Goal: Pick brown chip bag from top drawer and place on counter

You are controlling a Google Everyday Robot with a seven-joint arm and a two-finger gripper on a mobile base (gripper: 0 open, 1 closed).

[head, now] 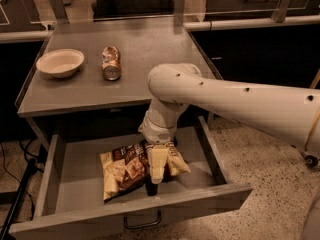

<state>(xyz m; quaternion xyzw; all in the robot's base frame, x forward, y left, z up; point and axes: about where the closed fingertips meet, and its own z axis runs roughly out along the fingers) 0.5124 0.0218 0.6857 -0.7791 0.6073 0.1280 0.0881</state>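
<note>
The brown chip bag point(125, 170) lies flat in the middle of the open top drawer point(75, 218), crinkled, dark brown and pale yellow with cracker pictures. My gripper point(153, 178) points down into the drawer and sits over the bag's right half, at or just above its surface, covering part of it. The white arm point(235, 101) reaches in from the right across the counter's front edge. The grey counter point(150, 54) is above and behind the drawer.
A cream bowl point(60, 63) stands at the counter's left. A crushed gold can point(111, 63) lies beside it, nearer the middle. The drawer has raised sides and a dark handle point(142, 221) on its front. Speckled floor lies to the right.
</note>
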